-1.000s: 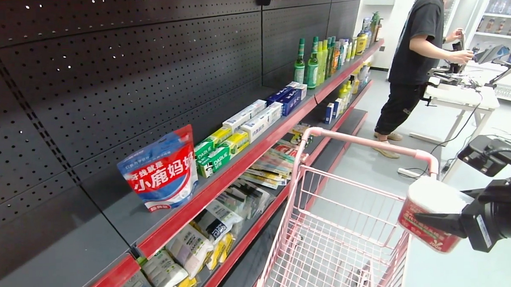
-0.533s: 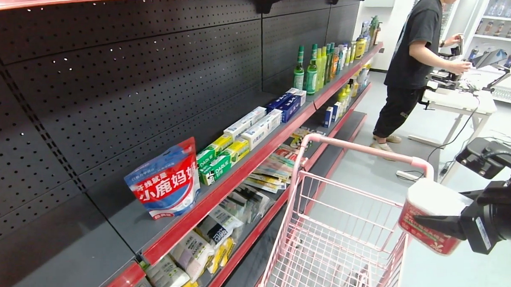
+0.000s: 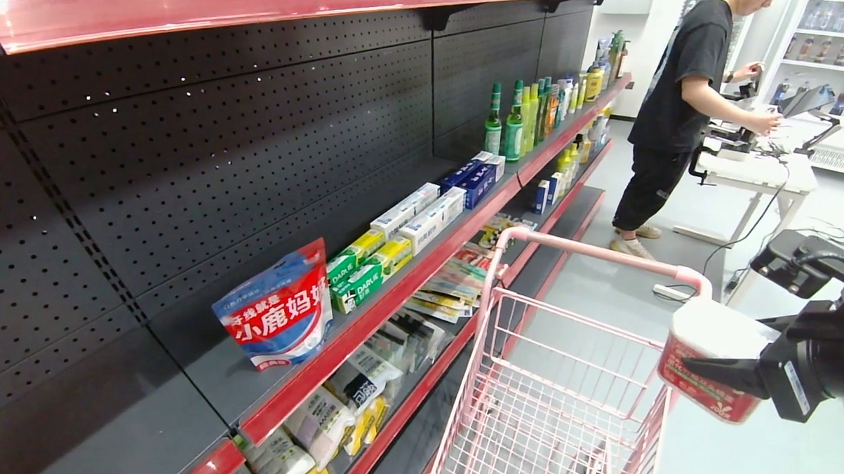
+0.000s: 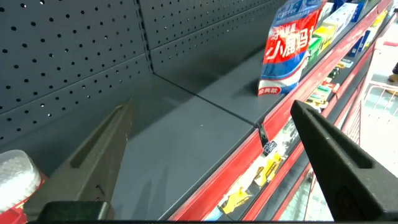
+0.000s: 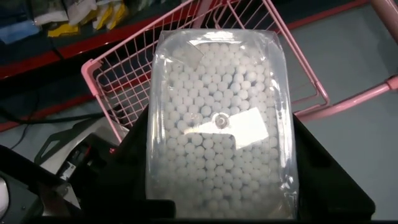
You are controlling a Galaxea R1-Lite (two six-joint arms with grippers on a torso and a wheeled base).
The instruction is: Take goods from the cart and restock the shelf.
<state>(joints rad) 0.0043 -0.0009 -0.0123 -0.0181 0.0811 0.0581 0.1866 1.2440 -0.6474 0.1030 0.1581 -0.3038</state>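
Note:
My right gripper (image 3: 711,381) is shut on a clear pack of cotton swabs (image 3: 706,339) with a red label, held by the far right corner of the pink cart (image 3: 605,255). In the right wrist view the pack (image 5: 217,118) sits between the dark fingers (image 5: 134,168), over the cart's wire basket (image 5: 137,74). My left gripper (image 4: 211,168) stands open, with nothing between its fingers, above the bare grey shelf board (image 4: 186,130). A white and red pack end (image 4: 15,177) shows beside one finger.
A red and blue pouch (image 3: 277,309) stands on the shelf (image 3: 209,364), with toothpaste boxes (image 3: 367,263) and bottles (image 3: 523,114) further along. The board just left of the pouch is bare. Packets fill the lower shelf (image 3: 370,365). A person stands by a white table (image 3: 763,165) beyond the cart.
The head camera has tilted up, bringing the upper shelf's red edge into view. The right gripper and its pack hold about the same place.

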